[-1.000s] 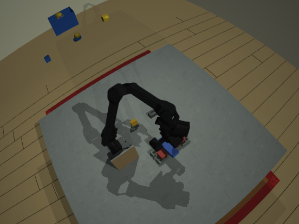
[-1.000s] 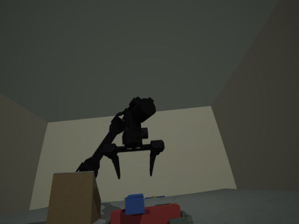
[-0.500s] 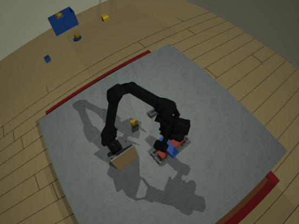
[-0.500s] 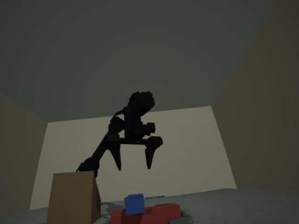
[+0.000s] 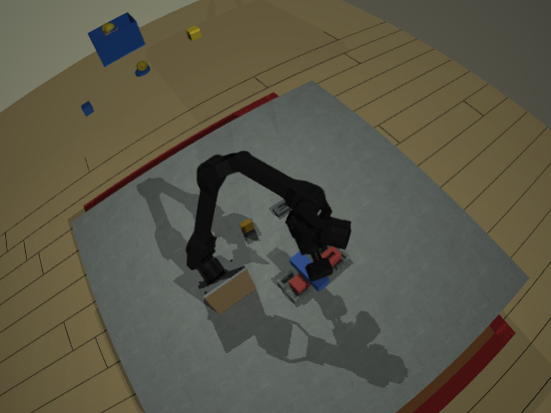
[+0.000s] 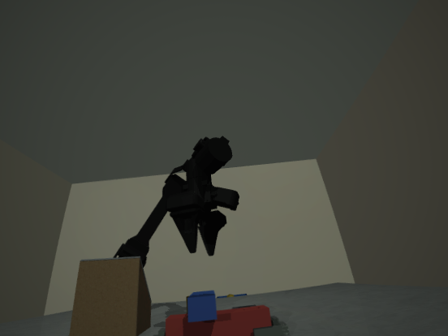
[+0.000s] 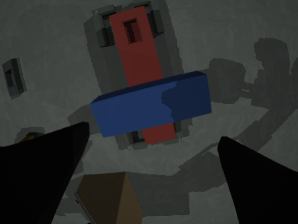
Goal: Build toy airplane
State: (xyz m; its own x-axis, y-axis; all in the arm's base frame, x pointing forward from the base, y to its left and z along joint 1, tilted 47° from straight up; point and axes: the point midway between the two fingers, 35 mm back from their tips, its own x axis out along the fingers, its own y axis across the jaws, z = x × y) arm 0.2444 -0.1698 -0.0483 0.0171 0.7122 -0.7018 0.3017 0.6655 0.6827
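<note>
The red fuselage [image 5: 298, 284] [image 6: 243, 318] [image 7: 140, 50] lies in the grey cradle [image 5: 289, 295] [image 7: 97, 26] on the mat. The blue wing [image 5: 299, 260] [image 6: 200, 306] [image 7: 149, 106] sits crosswise on top of it. A dark socket [image 7: 132, 30] near one end of the fuselage is empty. A small yellow piece, the tail fin [image 5: 246, 225], lies on the mat beside the arm, apart from the jig. My gripper [image 5: 313, 260] [image 6: 201, 252] [image 7: 156, 136] is open and empty. It hangs well above the wing, touching nothing.
A brown box [image 5: 232, 291] [image 6: 109, 296] [image 7: 113, 209] stands by the arm's base, close to the cradle. A small grey block [image 5: 279, 206] [image 7: 9, 76] lies on the grey mat [image 5: 399, 224]. A blue box [image 5: 116, 39] and small cubes lie far off on the floor.
</note>
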